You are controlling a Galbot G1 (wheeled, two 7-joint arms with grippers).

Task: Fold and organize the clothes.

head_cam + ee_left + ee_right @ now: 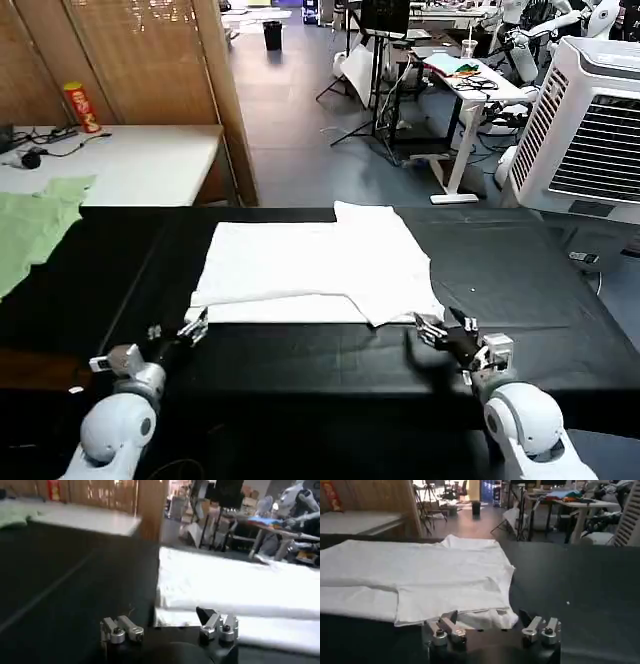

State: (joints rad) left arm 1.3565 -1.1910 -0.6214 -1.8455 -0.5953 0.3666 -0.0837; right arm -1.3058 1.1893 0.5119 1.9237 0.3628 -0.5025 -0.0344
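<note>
The clothes are one white T-shirt (315,262), lying partly folded and plain side up in the middle of the black table (520,280). My left gripper (196,326) sits low at the shirt's near left corner. It is open, and the wrist view shows the shirt (240,585) edge just ahead between the spread jaws of this gripper (167,621). My right gripper (430,330) is at the near right corner, also open. In its wrist view the shirt (420,575) has a rumpled corner lying between the jaws of the gripper (488,616).
A light green garment (35,225) lies over the table's far left. Behind it stands a white table (140,160) with a red can (82,107) and cables. A white air cooler (590,130) stands at the back right, and a wooden partition (150,60) at the back left.
</note>
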